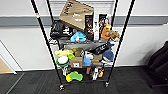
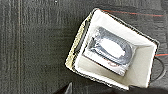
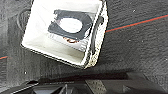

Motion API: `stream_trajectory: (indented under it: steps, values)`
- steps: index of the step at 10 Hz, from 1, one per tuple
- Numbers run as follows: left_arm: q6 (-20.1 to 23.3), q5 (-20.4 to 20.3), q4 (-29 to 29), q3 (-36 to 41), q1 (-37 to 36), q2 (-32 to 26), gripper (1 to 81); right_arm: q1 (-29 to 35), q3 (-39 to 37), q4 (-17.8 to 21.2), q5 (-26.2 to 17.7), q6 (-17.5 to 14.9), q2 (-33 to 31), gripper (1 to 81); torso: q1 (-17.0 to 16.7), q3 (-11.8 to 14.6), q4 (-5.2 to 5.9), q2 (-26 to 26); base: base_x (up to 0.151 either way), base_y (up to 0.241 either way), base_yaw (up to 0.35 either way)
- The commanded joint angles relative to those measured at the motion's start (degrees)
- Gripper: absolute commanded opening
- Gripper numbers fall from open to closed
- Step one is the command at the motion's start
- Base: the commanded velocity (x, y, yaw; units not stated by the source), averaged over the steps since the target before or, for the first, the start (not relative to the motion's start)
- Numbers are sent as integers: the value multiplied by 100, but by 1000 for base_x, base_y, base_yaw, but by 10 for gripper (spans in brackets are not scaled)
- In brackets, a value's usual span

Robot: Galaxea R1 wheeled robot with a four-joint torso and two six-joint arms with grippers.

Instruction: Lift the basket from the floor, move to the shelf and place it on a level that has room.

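Observation:
The shelf (image 1: 47, 42) is a tall black wire rack on casters, straight ahead against a white wall in the head view. Its visible tiers are crowded with boxes, toys and bags. At the picture's upper edge, thin parallel wires of a higher level (image 1: 100, 3) run between the posts. The basket (image 2: 140, 72), cream wicker with a dark rim and white lining, appears from above over the dark carpet floor (image 2: 37, 50). It appears again in the right wrist view as the basket (image 3: 40, 42), with a dark loop handle on its side. A flat grey packet (image 2: 110, 50) lies inside.
A large cardboard box (image 1: 76, 13) leans on the rack's upper part. A dark seat (image 1: 160, 62) stands at the right, and a thin metal frame (image 1: 15, 72) at the left beside tan flooring (image 1: 3, 67). Red tape lines (image 3: 135, 23) cross the carpet near the basket.

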Motion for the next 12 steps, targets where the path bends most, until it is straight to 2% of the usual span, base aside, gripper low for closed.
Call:
stream_trajectory:
  steps: [1,3,6,10,11,12]
  values:
    - [1,299,-49,2,-556,-94,811,594,61,47,-300,189,-1,811,361,-443,0,-557,0,0,0]
    - [1,387,-67,2,-627,-103,811,681,52,47,-300,251,-10,811,605,-264,0,-947,0,0,0]
    - [1,527,-75,2,-820,-59,811,857,70,47,-379,417,7,811,894,-433,0,-1391,0,0,0]
    - [1,554,-75,-94,-873,134,811,936,70,47,-396,427,-1,811,1372,-439,0,-2155,0,0,0]
    - [1,554,-84,-121,-899,169,811,954,87,47,-423,427,-1,811,1508,-962,-155,-2370,0,0,0]
    - [-8,563,-84,-121,-952,178,811,980,87,56,-423,435,7,811,1604,-996,-22,-2527,0,0,0]
